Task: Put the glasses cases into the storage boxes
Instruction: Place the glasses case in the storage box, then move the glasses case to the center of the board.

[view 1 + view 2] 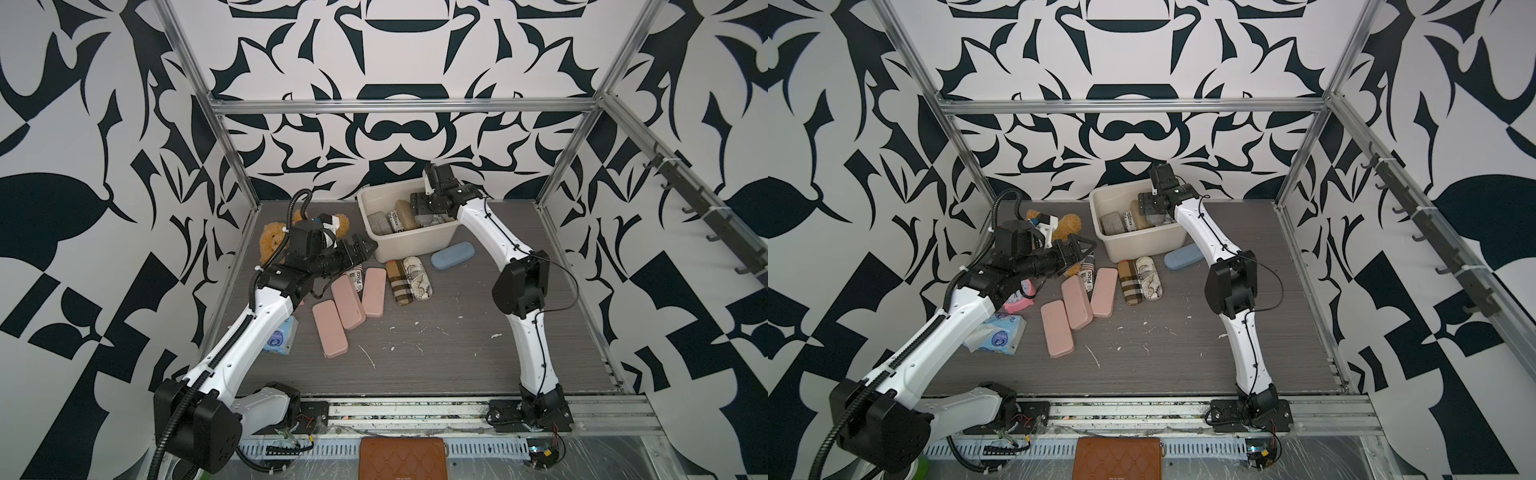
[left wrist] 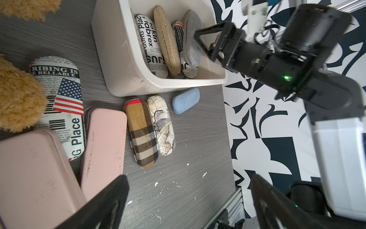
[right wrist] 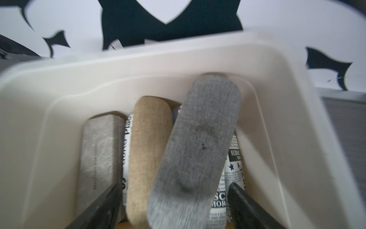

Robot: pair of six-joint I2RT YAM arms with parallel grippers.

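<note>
Frontmost lies the brown quilted wallet (image 1: 402, 457); the right gripper (image 3: 174, 186) spreads wide, clear of the grey felt case (image 3: 198, 138) lying inside the cream tub (image 3: 138, 65); the left gripper (image 2: 189, 178) gapes empty near the pink cases (image 2: 105, 148).

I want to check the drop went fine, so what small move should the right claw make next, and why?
Probably lift the right claw straight up out of the tub. Its jaws stand apart beside the grey case, which lies tilted on other cases inside, so it looks released.
</note>
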